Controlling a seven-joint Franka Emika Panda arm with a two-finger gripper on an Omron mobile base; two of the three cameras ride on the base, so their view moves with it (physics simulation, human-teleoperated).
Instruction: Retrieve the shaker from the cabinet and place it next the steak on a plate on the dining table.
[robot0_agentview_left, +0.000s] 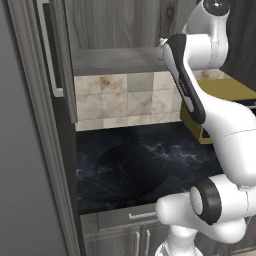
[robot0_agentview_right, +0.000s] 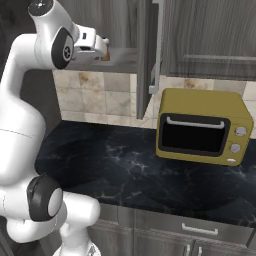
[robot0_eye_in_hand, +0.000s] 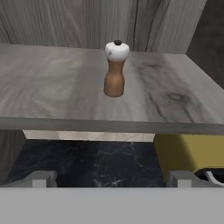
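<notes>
Brown wood with a white knob on top, the shaker (robot0_eye_in_hand: 116, 70) stands upright on the grey wood-grain shelf (robot0_eye_in_hand: 52, 94) of the cabinet (robot0_agentview_left: 112, 22), a little back from the front edge of the shelf and alone on it. In the hand view the two light grey tips of the jaws show at the bottom, far apart from each other, so the gripper (robot0_eye_in_hand: 111, 179) is released and holds nothing; the shaker is ahead of it and higher, about on the middle line between the tips, and not touching them. Under the shelf is a black counter (robot0_agentview_right: 130, 165) with white veins, and behind it a wall of beige tiles (robot0_agentview_left: 125, 97). A yellow microwave (robot0_agentview_right: 202, 125) stands on the counter at the right side. The cabinet door (robot0_agentview_left: 37, 125) is swung open at the left, and its long silver bar handle (robot0_agentview_left: 49, 50) is seen in the left base view. The right base view shows the full front of the microwave with its dark window, handle and knobs, and also the gripper (robot0_agentview_right: 102, 50) raised to the level of the shelf; there a small brown thing sits just at the tips, but it is too small to tell it clearly. The left base view shows the white arm bent up in front of the shelf, and it covers the hand. Below the counter are grey drawers (robot0_agentview_right: 200, 227) with silver handles.
</notes>
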